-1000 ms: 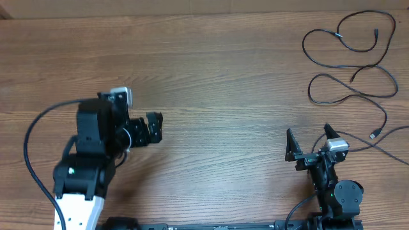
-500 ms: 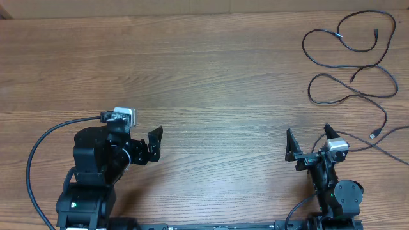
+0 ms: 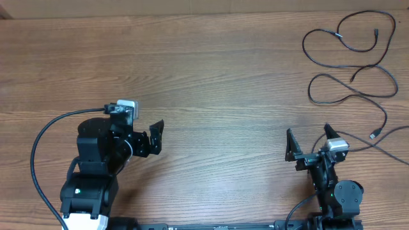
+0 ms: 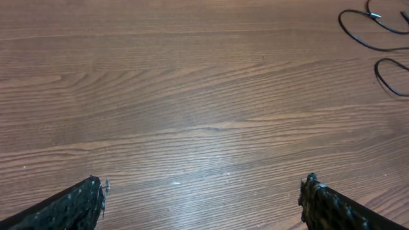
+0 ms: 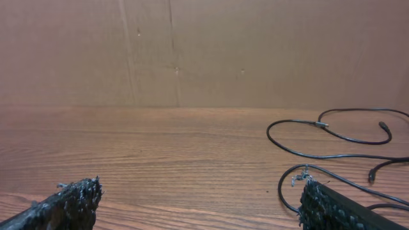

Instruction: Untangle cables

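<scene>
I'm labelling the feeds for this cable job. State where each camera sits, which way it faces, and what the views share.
Overhead: fixed above the table, looking straight down; left arm and right arm both show, jaws open, cables far right.
Left wrist: on the left arm, facing across bare wood toward the cables at upper right; its jaws at the bottom corners.
Right wrist: low on the right arm, facing the brown wall behind the table; jaws at bottom, cables right.
Shared: all three see the cables.

2 arms [image 3: 96,160], 2+ cables [image 3: 310,92] (ends unclear)
</scene>
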Robot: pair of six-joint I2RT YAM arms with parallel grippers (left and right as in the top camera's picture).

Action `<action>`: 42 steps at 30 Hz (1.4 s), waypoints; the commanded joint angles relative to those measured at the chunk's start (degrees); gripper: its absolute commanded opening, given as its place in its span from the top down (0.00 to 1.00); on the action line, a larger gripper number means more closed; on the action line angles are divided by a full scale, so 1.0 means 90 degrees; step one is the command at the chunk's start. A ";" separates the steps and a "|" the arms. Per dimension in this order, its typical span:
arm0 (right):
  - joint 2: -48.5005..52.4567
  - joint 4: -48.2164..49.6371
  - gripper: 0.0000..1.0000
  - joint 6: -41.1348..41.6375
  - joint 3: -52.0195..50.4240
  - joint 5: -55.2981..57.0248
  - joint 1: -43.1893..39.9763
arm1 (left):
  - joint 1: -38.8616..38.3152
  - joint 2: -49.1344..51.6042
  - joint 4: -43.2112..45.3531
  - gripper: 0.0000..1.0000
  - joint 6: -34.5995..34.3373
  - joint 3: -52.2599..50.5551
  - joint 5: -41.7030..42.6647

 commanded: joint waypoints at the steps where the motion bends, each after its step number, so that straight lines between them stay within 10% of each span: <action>1: -0.0063 0.0024 0.00 -0.0029 -0.0066 0.0078 0.0032 | 0.0051 -0.0012 0.0051 0.01 0.0187 -0.0027 0.0100; 42: -0.0063 0.0024 0.00 -0.0029 -0.0066 0.0078 0.0032 | 0.0051 -0.0010 0.0233 0.01 0.0165 -0.0027 0.0102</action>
